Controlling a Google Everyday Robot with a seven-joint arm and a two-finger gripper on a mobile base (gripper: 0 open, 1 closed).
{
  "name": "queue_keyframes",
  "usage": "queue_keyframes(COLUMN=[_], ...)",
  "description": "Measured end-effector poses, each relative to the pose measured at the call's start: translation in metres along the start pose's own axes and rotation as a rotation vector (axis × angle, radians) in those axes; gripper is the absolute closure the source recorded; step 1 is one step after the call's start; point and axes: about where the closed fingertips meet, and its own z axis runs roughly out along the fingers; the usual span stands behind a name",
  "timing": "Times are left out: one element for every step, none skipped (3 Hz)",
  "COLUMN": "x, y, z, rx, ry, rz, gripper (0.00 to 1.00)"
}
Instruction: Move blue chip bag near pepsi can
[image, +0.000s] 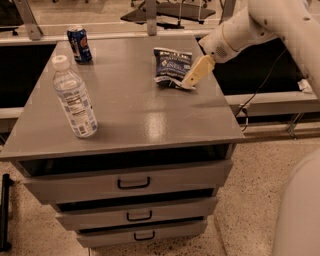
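Observation:
The blue chip bag (171, 66) lies flat on the grey cabinet top (135, 110), at the back right. The pepsi can (80, 45) stands upright at the back left corner, well apart from the bag. My gripper (192, 78) hangs from the white arm that reaches in from the upper right. Its tan fingertips are at the bag's right front corner, touching or just over it.
A clear plastic water bottle (75, 98) with a white cap stands at the left of the top. The cabinet has three drawers (134, 183) below. A black cable (257, 92) hangs at the right, and table legs stand behind.

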Motion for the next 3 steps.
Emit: queue_keyframes(x=[0.0,0.004,0.011], y=[-0.021,-0.027,-0.027], z=[0.03,0.049,0.061], rx=[-0.009,-0.021,-0.027], ry=[-0.06,-0.082,-0.092], rz=[0.074,0.132,0.17], gripper=[0.0,0.14,0.38])
